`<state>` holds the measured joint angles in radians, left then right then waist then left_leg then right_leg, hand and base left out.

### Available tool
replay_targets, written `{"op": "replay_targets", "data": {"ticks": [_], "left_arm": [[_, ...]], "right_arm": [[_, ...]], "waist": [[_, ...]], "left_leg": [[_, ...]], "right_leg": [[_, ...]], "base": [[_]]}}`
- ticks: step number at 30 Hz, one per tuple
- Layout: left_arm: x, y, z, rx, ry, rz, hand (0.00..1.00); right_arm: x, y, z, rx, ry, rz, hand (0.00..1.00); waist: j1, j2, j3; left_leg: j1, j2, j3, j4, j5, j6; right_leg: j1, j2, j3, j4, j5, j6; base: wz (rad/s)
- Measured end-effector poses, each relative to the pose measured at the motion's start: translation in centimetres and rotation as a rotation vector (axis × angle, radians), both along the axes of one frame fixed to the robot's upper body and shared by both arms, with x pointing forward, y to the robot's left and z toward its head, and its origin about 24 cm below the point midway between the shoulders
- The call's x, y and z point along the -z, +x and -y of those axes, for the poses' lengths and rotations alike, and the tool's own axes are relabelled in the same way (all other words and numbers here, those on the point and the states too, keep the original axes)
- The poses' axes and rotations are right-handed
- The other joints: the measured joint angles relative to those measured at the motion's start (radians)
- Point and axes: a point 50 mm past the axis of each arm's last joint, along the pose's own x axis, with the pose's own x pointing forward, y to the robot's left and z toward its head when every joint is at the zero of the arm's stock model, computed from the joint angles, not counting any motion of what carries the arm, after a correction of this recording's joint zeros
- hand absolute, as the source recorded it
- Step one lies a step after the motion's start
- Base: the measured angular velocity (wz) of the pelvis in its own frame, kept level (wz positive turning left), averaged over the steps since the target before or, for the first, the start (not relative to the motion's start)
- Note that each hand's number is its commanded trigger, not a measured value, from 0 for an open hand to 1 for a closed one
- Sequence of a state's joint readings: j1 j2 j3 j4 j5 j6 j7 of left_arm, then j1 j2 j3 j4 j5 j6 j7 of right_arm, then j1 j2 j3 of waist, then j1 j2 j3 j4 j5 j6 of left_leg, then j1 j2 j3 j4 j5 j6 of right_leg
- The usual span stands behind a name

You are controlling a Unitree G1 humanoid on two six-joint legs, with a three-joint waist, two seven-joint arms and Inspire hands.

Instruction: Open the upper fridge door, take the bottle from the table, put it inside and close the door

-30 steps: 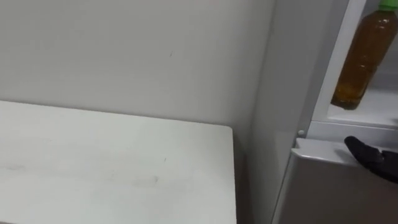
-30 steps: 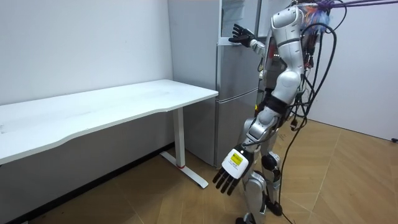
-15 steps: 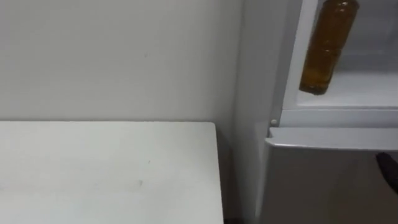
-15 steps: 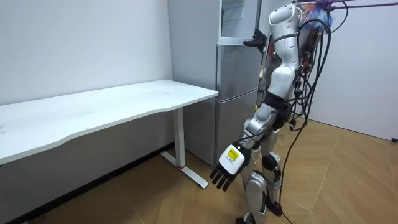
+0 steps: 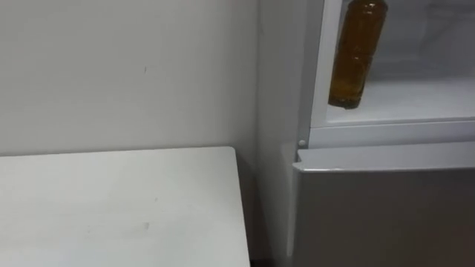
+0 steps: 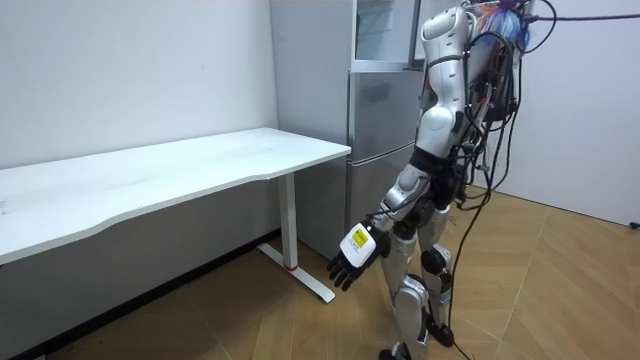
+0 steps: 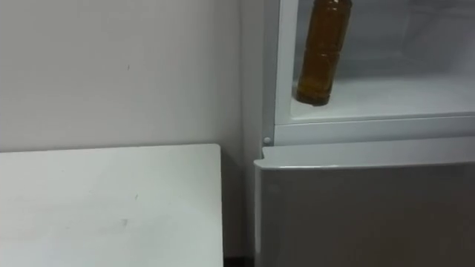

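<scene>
Evidently done with the bottle (image 5: 356, 55). Left upright on the white floor of the upper compartment of the fridge (image 5: 276, 111), at the front left corner, just beside the frame, touched by nothing. Sits directly above the shut lower door (image 5: 386, 211), with the counter (image 5: 111, 211) off to the left, close against the fridge's side.

As for change: a second ago, had the right hand resting dark fingertips on the top edge of that lower door, below and to the right of the bottle. Half a second ago, down to a sliver at the eye view's right edge. Now pulled clear of that edge altogether. Cannot tell whether open or curled at present. In the room view, reached up to the fridge then; stands upright close before it now.

Shifted eye views too, but as a whole, so put down to the head turning. Same spot in the compartment for the bottle throughout.

Nothing in the left hand (image 6: 352, 262) either: hanging low ahead of the legs in the room view, straight and spread, swung a little forward since.

Reads as release and retreat completed. Placement met, by the look of it; possibly only closing up left, with care not to jar a bottle parked so near the front edge.
</scene>
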<state>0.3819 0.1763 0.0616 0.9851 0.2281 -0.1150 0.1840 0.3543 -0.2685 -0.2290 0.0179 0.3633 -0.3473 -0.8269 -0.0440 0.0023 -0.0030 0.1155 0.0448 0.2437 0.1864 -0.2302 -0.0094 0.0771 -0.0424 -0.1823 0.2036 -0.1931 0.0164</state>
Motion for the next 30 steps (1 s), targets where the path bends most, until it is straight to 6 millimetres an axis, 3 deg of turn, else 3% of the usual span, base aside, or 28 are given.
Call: {"op": "replay_targets", "data": {"ticks": [6,10,15,22,30], "left_arm": [[-0.1,0.1,0.0,-0.001,0.026,0.013,0.00],[0.0,0.1,0.2,-0.009,0.014,0.014,0.00],[0.0,-0.2,0.2,-0.023,0.016,0.006,0.00],[0.0,-0.6,0.1,-0.064,0.026,0.003,0.00],[-0.1,-1.0,-0.2,-0.078,0.018,0.003,0.00]], "right_arm": [[4.6,-2.9,-0.1,0.113,0.164,-0.149,0.00],[5.6,-3.7,-0.3,0.154,0.206,-0.178,0.00],[8.4,-5.7,0.0,0.250,0.259,-0.314,0.00],[9.1,-7.1,0.5,0.424,0.388,-0.278,0.00],[7.7,-7.6,2.7,0.629,0.455,-0.114,0.00]], "waist": [[-0.009,0.008,-0.0015],[-0.013,0.006,-0.0015],[-0.013,-0.006,0.0004],[-0.018,-0.003,0.0016],[-0.040,-0.005,-0.0001]], "left_leg": [[-0.001,-0.002,0.003,-0.001,0.000,0.000],[0.000,-0.003,0.004,0.000,0.000,0.001],[0.001,-0.004,-0.001,-0.005,0.000,0.001],[0.000,-0.004,0.000,-0.007,-0.001,0.001],[0.001,-0.004,0.001,-0.009,0.000,0.001]], "right_leg": [[-0.006,-0.002,0.002,0.005,-0.005,0.001],[-0.006,-0.004,0.003,0.007,-0.005,0.001],[-0.005,-0.003,0.003,0.001,-0.006,0.002],[-0.010,-0.001,0.010,0.002,-0.006,0.002],[-0.011,0.000,0.016,0.002,-0.007,0.002]], "base": [[-0.02],[0.00],[0.00],[-0.01],[0.00]]}}
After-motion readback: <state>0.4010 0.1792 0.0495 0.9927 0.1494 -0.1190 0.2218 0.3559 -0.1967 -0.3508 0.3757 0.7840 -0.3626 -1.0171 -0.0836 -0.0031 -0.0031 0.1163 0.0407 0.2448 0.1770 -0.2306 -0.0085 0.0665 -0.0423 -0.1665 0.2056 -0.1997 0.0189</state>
